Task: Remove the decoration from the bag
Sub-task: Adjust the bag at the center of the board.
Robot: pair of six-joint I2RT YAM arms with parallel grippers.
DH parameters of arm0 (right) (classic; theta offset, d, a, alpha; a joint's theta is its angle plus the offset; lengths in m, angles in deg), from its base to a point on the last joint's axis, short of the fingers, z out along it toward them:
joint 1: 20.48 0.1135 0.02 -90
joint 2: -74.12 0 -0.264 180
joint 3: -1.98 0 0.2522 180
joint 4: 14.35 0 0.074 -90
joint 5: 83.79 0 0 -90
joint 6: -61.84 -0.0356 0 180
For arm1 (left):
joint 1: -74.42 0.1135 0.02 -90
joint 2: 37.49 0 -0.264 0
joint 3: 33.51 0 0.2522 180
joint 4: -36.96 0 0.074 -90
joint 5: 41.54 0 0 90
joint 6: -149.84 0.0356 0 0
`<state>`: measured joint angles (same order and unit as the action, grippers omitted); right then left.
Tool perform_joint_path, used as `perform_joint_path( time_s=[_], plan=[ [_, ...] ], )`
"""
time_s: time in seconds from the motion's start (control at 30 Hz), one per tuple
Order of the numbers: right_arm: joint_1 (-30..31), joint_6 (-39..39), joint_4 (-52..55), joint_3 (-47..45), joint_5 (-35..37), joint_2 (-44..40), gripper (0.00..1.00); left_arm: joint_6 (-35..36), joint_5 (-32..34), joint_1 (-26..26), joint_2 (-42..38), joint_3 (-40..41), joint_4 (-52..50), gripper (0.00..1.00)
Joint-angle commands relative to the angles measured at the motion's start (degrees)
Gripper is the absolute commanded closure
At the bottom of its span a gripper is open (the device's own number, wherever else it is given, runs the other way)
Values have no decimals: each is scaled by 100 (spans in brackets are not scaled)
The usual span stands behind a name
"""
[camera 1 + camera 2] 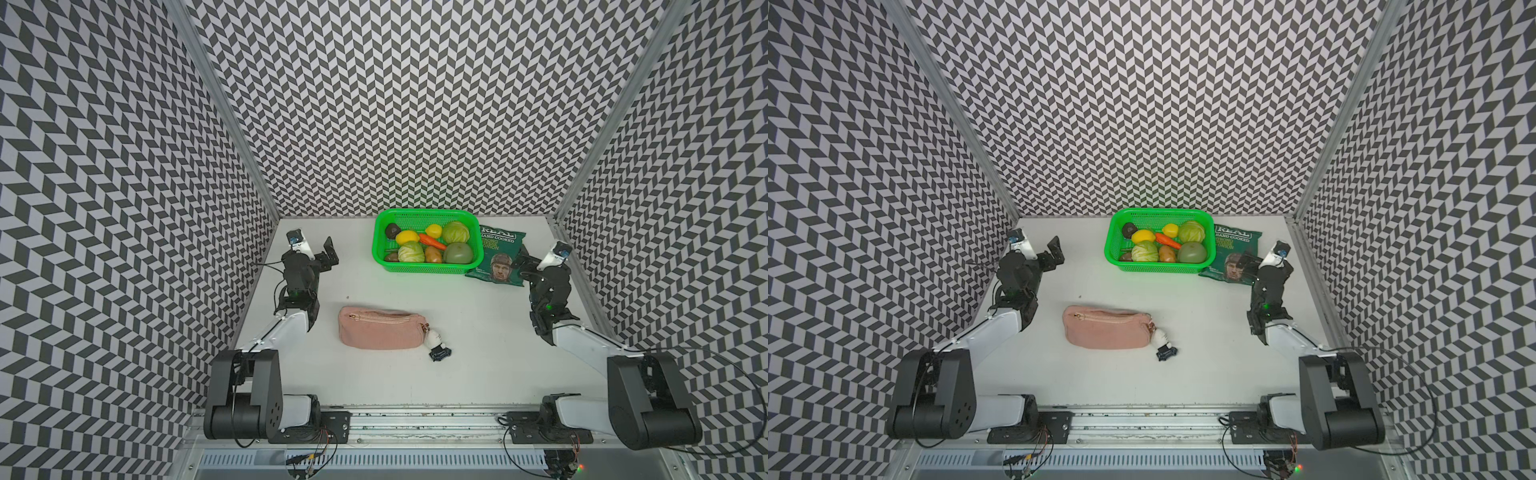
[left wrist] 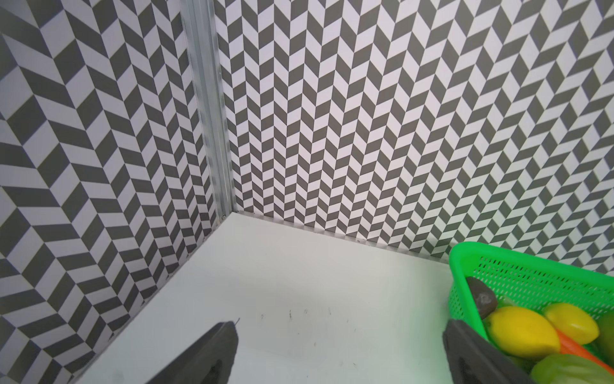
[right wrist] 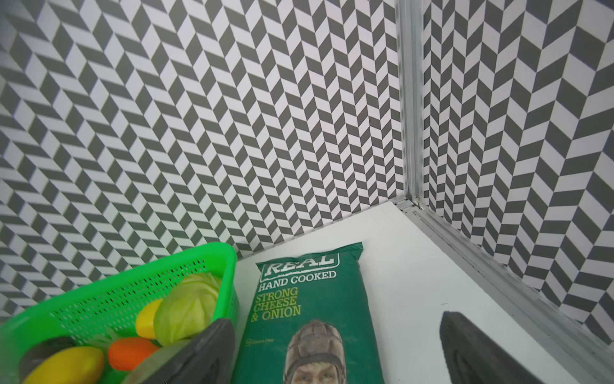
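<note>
Reach not begun: left end effector (image 1: 329,253) and right end effector (image 1: 525,257) gape empty, well apart from the bag (image 1: 380,330). Next: steady it, unclip the decoration (image 1: 435,340) at its end.

- Dusty-pink oblong cloth pouch (image 1: 380,330): soft, matt, finely ribbed weave; shiny gold metal zip fittings.
- Green perforated plastic basket (image 1: 428,212): glossy, smooth rim.
- Dark green crisp packet (image 3: 309,299): smooth film, faint sheen.
- White tabletop (image 1: 415,382): matt, smooth, lightly scuffed.
</note>
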<state>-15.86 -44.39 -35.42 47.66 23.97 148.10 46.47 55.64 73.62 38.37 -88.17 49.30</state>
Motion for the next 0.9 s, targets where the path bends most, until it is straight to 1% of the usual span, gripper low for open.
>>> perform_joint_path(
  time_s=[0.0,0.07,0.13,0.2,0.27,0.4,0.53,0.7,0.87],
  plan=[
    [-25,-849,1437,185,-984,-332,0,-930,-290,-117,-361,-458,-1999,0],
    [-3,-910,1450,45,-1742,-634,0,-1234,-547,-276,-683,-528,-2460,0],
    [70,-991,1584,-52,-2340,-889,0,-1533,-708,-558,-1033,-508,-2855,0],
    [237,-1023,1875,-53,-2806,-1078,1,-1869,-745,-944,-1390,-481,-3302,0],
    [499,-1019,2208,-33,-3121,-1203,1,-2260,-741,-1380,-1720,-378,-3608,0],
    [1276,-1003,2771,-61,-3350,-1479,2,-3061,-729,-2196,-2389,-89,-4029,0],
    [1927,-1206,2928,-265,-3630,-1762,2,-3679,-650,-3100,-3078,261,-4278,0],
    [2449,-1411,3052,-352,-3878,-1891,2,-4166,-572,-4024,-3629,879,-4335,0],
    [2675,-1613,3105,-297,-4028,-1803,3,-4393,-147,-5021,-4119,1476,-4018,0]
  ],
)
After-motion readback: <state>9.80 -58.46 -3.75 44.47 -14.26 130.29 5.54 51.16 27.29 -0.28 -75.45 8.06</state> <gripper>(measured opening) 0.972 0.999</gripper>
